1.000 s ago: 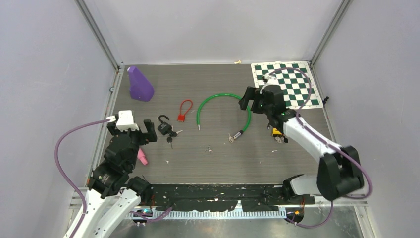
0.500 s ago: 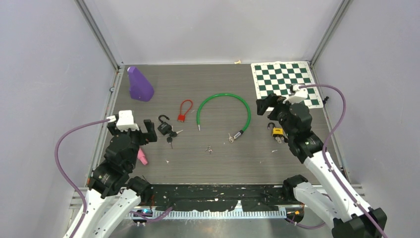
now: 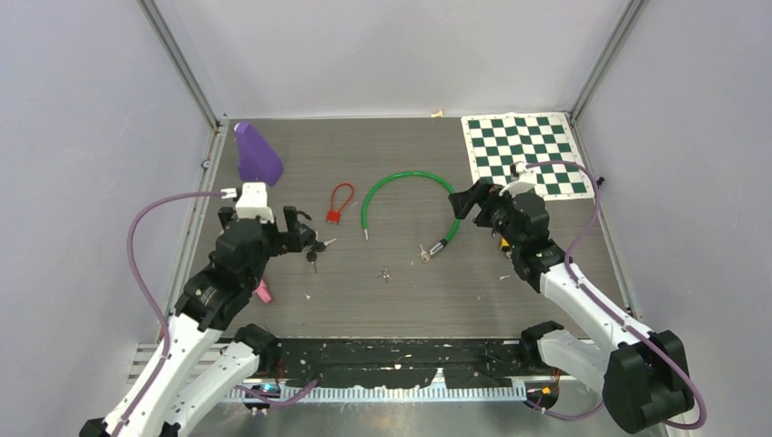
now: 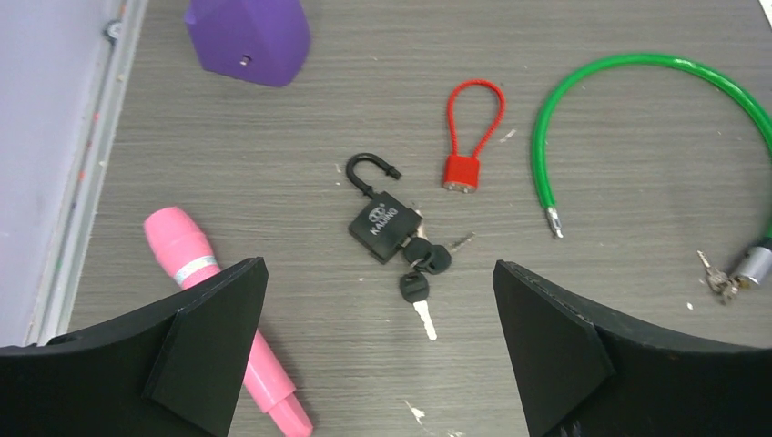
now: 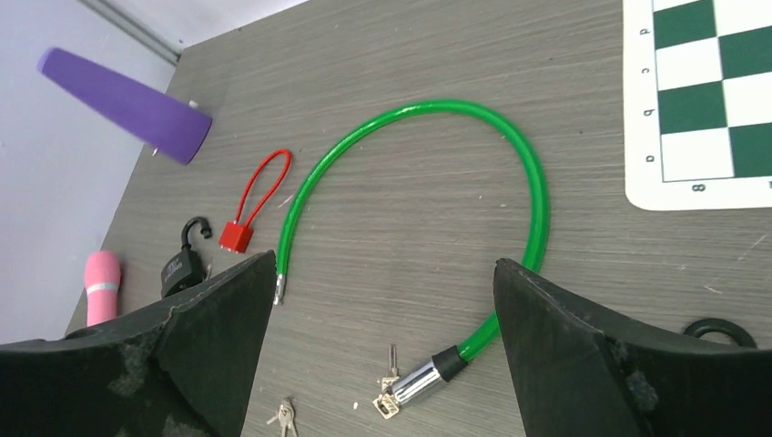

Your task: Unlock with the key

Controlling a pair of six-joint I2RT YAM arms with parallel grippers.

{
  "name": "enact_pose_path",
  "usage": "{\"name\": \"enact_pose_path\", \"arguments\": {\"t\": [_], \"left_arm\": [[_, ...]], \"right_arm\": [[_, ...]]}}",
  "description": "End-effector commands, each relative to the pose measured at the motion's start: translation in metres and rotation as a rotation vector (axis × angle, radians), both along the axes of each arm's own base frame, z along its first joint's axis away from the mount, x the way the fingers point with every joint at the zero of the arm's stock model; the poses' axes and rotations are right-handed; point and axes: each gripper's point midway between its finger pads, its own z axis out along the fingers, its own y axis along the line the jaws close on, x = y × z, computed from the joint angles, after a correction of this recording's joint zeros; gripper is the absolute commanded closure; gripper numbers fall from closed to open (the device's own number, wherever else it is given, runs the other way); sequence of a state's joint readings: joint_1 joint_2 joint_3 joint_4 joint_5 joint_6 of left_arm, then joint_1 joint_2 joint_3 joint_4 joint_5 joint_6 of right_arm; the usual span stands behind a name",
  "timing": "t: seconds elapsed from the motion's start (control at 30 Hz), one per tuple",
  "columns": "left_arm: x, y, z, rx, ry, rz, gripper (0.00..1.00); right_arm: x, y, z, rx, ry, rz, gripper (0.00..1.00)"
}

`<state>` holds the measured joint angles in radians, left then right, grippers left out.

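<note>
**Moved in over the locks: both arms, pincers wide and empty**

Shifted forward since a second ago: left pincer (image 3: 302, 235), now right above the black padlock (image 4: 384, 226) at the left of the worktop (image 3: 410, 300), spread wide, gripping nothing. Swung right, then left again: right pincer (image 3: 469, 202), equally wide and empty, near the barrel end of the green cable lock (image 3: 410, 175). Suggests a reach only beginning — no key picked up yet.

Black padlock: squarish body lying flat, hooked shackle already swung open. Bunch of keys (image 4: 414, 287) touching its lower corner, one seemingly in the keyhole. Green cable lock: open arc, one tip free, keys at its barrel. Red cable lock (image 4: 464, 168) near the padlock, loop apparently closed — possibly the one left to open. Loose keys (image 3: 385, 272) mid-worktop, between the arms.
</note>
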<state>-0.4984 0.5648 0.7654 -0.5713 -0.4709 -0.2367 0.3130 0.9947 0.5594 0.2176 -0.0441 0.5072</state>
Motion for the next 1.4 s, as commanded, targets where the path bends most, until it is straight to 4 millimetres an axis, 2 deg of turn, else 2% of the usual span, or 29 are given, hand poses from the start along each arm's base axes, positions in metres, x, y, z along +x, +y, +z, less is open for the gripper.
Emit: {"name": "enact_pose_path", "arguments": {"t": [0.0,0.1,0.13,0.23,0.33,0.5,0.57,0.6,0.63,0.73,0.9,1.1,1.23,1.37], "left_arm": [[0.009,-0.025,0.011,-0.053,0.078,-0.067,0.01],[0.021,-0.040,0.000,-0.063,0.196,-0.082,0.00],[0.026,-0.044,-0.002,-0.075,0.233,-0.083,0.00],[0.048,-0.058,-0.016,-0.097,0.324,-0.067,0.00],[0.079,-0.069,-0.034,-0.151,0.382,-0.032,0.00],[0.129,-0.083,-0.058,-0.129,0.446,0.000,0.01],[0.148,-0.088,-0.072,-0.117,0.480,0.011,0.02],[0.157,-0.090,-0.086,-0.106,0.509,0.016,0.03],[0.163,-0.092,-0.090,-0.106,0.519,0.017,0.04],[0.177,-0.098,-0.122,-0.098,0.612,0.021,0.08],[0.186,-0.106,-0.162,-0.097,0.729,0.014,0.12],[0.179,-0.104,-0.191,-0.076,0.836,0.038,0.20],[0.163,-0.112,-0.201,-0.130,0.875,0.014,0.32],[0.145,-0.116,-0.210,-0.187,0.900,0.006,0.57]], "right_arm": [[0.001,0.005,0.021,0.048,-0.123,0.025,0.05],[-0.003,-0.009,0.004,-0.019,-0.084,-0.023,0.05],[-0.002,-0.018,0.004,-0.055,-0.091,-0.065,0.04],[-0.010,-0.031,-0.008,-0.128,-0.060,-0.097,0.04],[-0.019,-0.040,-0.004,-0.152,-0.108,-0.117,0.04],[-0.034,-0.054,-0.009,-0.147,-0.174,-0.166,0.04],[-0.038,-0.055,-0.008,-0.133,-0.198,-0.173,0.05],[-0.039,-0.056,-0.009,-0.130,-0.203,-0.175,0.04],[-0.040,-0.057,-0.005,-0.125,-0.217,-0.179,0.05],[-0.042,-0.060,-0.005,-0.121,-0.223,-0.194,0.05],[-0.042,-0.060,-0.006,-0.113,-0.219,-0.196,0.05],[-0.042,-0.060,-0.007,-0.111,-0.214,-0.195,0.05],[-0.044,-0.062,-0.005,-0.109,-0.223,-0.204,0.05],[-0.046,-0.056,-0.001,-0.121,-0.234,-0.161,0.05]]}}
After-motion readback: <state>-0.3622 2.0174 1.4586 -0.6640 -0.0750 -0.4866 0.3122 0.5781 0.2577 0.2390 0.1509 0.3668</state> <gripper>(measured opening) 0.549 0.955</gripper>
